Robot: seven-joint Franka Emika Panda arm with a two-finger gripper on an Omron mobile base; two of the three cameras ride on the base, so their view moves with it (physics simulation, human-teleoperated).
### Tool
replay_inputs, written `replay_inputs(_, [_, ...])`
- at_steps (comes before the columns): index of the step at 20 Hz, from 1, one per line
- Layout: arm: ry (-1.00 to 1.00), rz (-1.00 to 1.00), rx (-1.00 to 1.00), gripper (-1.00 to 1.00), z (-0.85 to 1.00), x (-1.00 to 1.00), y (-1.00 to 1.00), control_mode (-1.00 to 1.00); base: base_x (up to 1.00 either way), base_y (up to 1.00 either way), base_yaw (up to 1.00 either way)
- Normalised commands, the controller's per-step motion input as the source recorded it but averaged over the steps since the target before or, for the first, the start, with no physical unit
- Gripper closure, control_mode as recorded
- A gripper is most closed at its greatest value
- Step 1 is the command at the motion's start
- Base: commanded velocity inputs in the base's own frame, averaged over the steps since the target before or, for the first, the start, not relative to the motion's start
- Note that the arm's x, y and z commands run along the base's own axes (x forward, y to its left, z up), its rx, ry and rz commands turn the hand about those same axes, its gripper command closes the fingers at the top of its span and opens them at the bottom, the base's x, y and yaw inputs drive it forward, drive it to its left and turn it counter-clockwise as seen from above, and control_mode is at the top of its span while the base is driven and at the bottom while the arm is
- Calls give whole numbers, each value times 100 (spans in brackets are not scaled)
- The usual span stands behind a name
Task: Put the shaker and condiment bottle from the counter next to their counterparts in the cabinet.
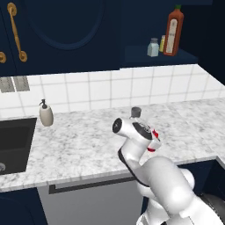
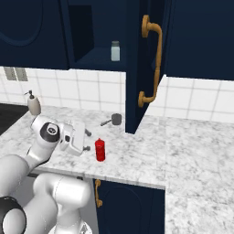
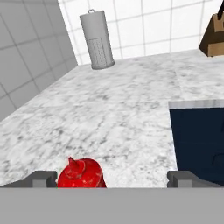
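Gripper [image 3: 112,178] jaws wide apart, nothing between pads. Condiment bottle [image 3: 82,174] red, cap toward camera, just inside left fingertip, off centre of gap. Counter [image 3: 118,113] marbled, stretching ahead. Grey perforated cylinder [image 3: 97,40] far ahead-left by tiled wall. Navy cabinet front [image 3: 197,140] ahead-right, beyond right fingertip. Brown wooden block [image 3: 214,33] far ahead-right.

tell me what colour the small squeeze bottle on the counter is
Bright red condiment bottle, clearest in the right base view.

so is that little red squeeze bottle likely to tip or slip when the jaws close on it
The red squeeze bottle stands upright, taller than wide, so an off-centre push could tip it. Its smooth round body may slip or turn in the gripper. Being a squeeze bottle, it probably gives slightly under pressure.
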Motion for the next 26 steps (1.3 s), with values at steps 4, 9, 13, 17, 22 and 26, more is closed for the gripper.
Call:
replay_inputs(4, [0,-3,0,-100,-21,12,-10,-100,0,0,0])
replay_inputs(9, [0,-4,1,-100,-28,0,-11,-100,0,0,0])
replay_inputs(13, [0,-4,3,-100,-33,3,-13,-100,0,0,0])
replay_inputs(17, [0,-3,1,-100,-25,16,-18,-100,0,0,0])
replay_inputs(22, [0,0,1,-100,-10,15,-9,-100,0,0,0])
replay_inputs(26, [0,0,0,-100,0,1,9,-100,0,0,0])
